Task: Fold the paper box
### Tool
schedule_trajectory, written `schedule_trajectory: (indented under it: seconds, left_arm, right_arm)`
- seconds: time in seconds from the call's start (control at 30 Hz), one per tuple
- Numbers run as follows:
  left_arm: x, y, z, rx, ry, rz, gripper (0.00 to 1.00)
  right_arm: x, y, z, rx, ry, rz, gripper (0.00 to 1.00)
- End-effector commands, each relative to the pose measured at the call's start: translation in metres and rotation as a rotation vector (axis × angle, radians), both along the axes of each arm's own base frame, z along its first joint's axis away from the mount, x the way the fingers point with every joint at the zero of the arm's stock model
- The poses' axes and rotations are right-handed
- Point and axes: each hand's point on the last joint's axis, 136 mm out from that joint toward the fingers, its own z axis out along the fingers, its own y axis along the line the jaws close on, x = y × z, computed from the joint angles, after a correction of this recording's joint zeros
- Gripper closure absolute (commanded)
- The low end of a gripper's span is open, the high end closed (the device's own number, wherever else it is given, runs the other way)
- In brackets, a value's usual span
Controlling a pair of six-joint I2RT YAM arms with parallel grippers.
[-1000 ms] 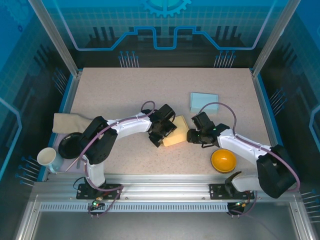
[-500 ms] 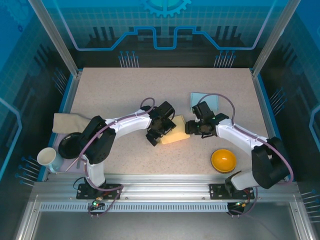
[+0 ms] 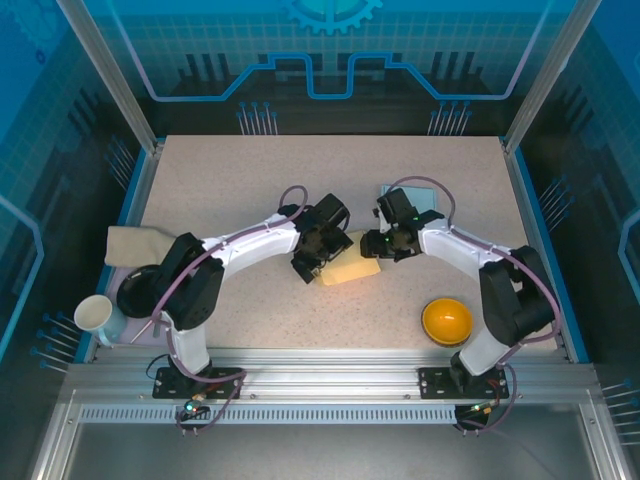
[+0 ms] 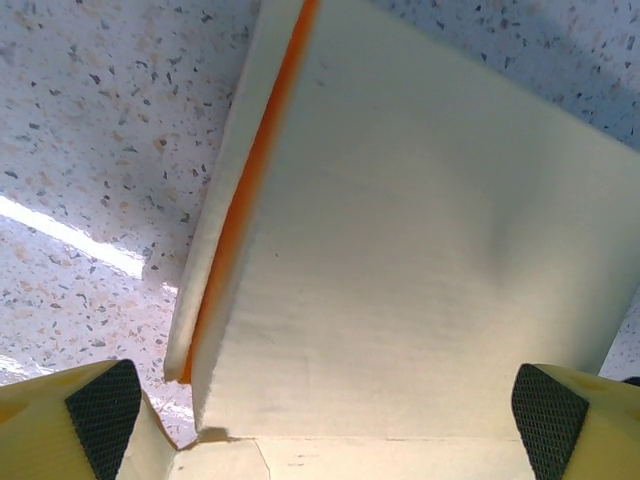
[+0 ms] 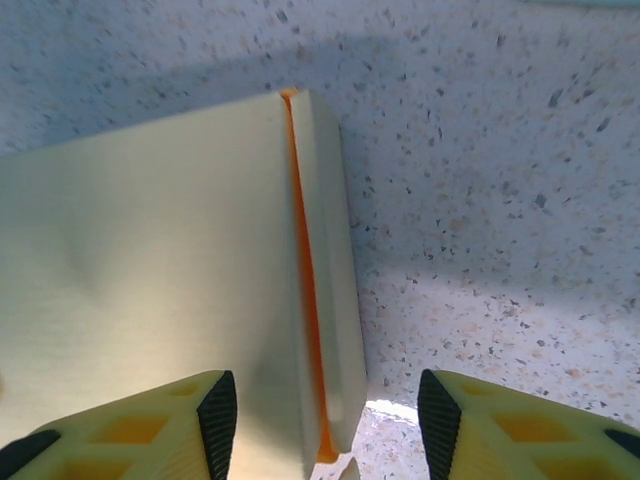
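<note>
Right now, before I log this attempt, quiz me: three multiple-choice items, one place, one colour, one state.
1. Where is the bowl relative to the box?
A. Left, farther back
B. Right, nearer the arm bases
C. On top of it
2. What colour is the seam along the box's fold?
A. Orange
B. Green
C. Blue
3. How is the left gripper?
A. Shut
B. Clamped on the bowl
C. Open wide over the box

1 B: the top view shows it right and nearer.
2 A: both wrist views show orange.
3 C: its pads stand far apart.
</note>
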Motion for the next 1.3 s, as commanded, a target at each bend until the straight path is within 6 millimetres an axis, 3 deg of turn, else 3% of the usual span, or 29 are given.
schedule_trajectory:
  seconds: [0.0, 0.27, 0.67, 1.0, 1.27]
  left_arm:
    - [0.003, 0.009, 0.000, 0.009, 0.001, 0.008, 0.01]
    - [0.007, 0.005, -0.015, -0.013, 0.027, 0.010, 0.01]
    - [0.002, 0.012, -0.034, 0.038, 0.075, 0.005, 0.01]
    - [-0.007, 0.006, -0.026, 0.005, 0.132, 0.053, 0.01]
    - [-0.017, 0.006, -0.042, 0.005, 0.201, 0.098, 0.01]
  right_arm:
    - [0.000, 0.001, -0.007, 0.013, 0.035, 0.013, 0.47]
    - [-0.008, 0.005, -0.017, 0.040, 0.073, 0.015, 0.54]
    - [-0.012, 0.008, -0.007, 0.068, 0.095, 0.007, 0.49]
    - [-0.015, 0.022, -0.001, 0.161, 0.137, -0.025, 0.48]
    - [-0.018, 0.023, -0.002, 0.175, 0.145, -0.036, 0.47]
